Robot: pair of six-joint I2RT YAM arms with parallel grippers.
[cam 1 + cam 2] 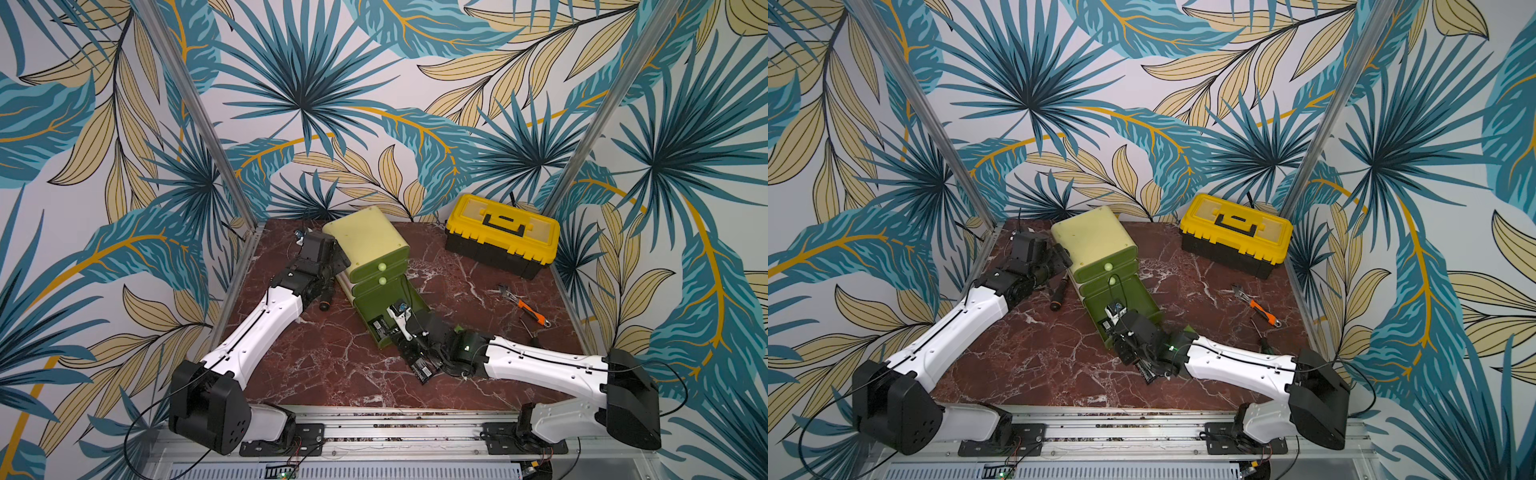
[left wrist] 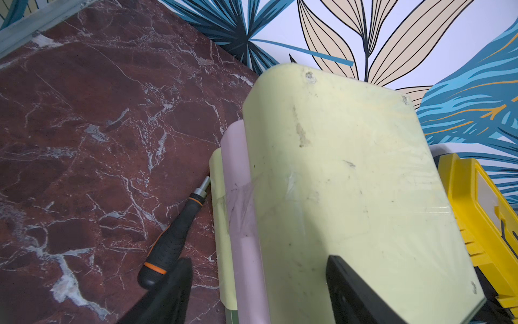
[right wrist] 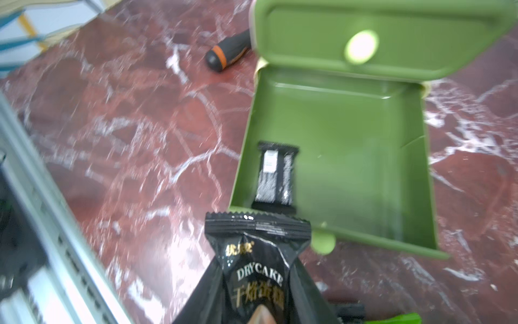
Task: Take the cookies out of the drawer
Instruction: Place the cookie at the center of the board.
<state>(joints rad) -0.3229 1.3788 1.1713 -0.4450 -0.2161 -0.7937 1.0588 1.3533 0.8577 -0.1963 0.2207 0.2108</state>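
The right gripper [image 3: 256, 291] is clamped on a black packet [image 3: 258, 244] reading "DRYCAKE" above gold Chinese characters, over the drawer's [image 3: 364, 157] front edge. A second packet [image 3: 276, 176] lies inside the drawer, its print blurred. The left gripper's [image 2: 258, 269] jaws stand apart.

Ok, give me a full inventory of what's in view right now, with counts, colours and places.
table: one, red-brown marble, under everything.
drawer unit: one, pale yellow with green drawers, mid-table; bottom drawer pulled open.
black cookie packets: one in the open drawer; one held near the drawer's front; at least one on the table by the right arm.
green cookie packet: at least one, by the right arm, mostly hidden.
toolbox: one, yellow and black, back right, shut.
adjustable wrench: one, orange handle, right side.
screwdrivers: two, one black with orange ring, beside the unit; one on the right, near the wrench.
left gripper: fingers open, by the unit's left side.
right gripper: fingers shut on a black cookie packet.
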